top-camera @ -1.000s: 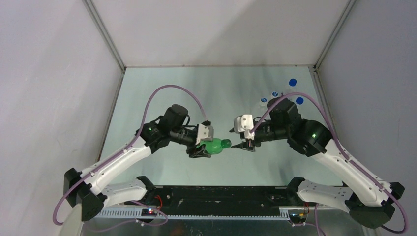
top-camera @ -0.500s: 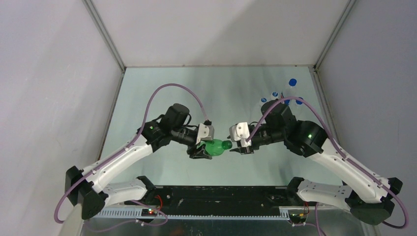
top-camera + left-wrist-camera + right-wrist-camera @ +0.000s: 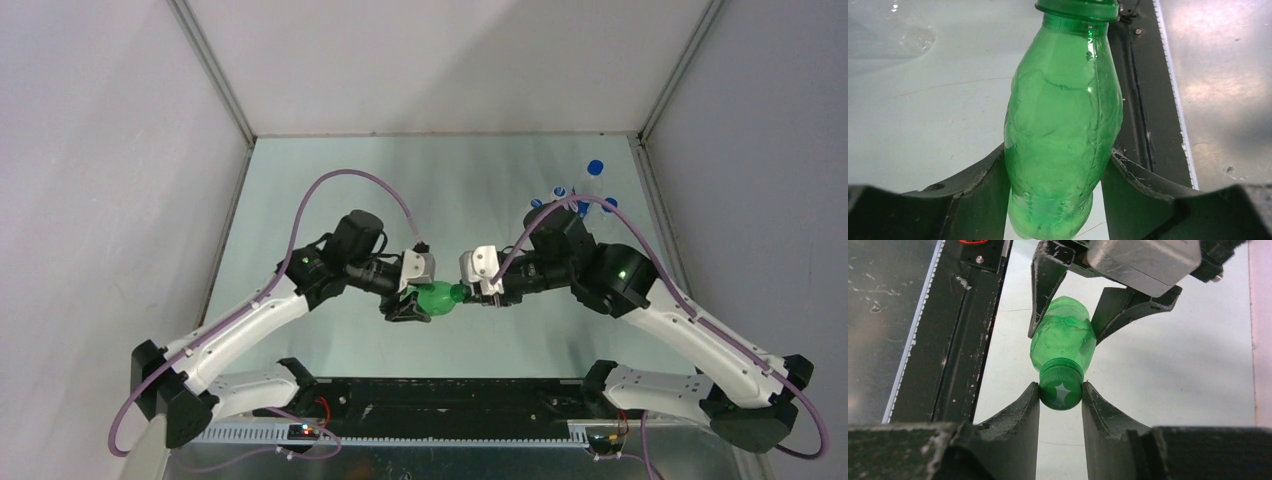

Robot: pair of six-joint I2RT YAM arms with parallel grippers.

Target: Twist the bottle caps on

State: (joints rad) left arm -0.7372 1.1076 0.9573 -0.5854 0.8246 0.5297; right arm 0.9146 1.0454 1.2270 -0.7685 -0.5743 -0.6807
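Your left gripper [image 3: 405, 303] clamps the green bottle [image 3: 1063, 125] by its belly, level over the middle of the table [image 3: 330, 180], neck pointing right. Your right gripper [image 3: 487, 295] pinches the dark green cap [image 3: 1061, 386] on that neck. The bottle is likely light and squashy, so turn by the stiff cap's rim.

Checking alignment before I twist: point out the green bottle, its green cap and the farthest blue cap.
green bottle [image 3: 1063, 125], left wrist view, middle of its body
green cap [image 3: 1061, 390], right wrist view, centre of its top face
blue cap [image 3: 596, 167], top external view, its top
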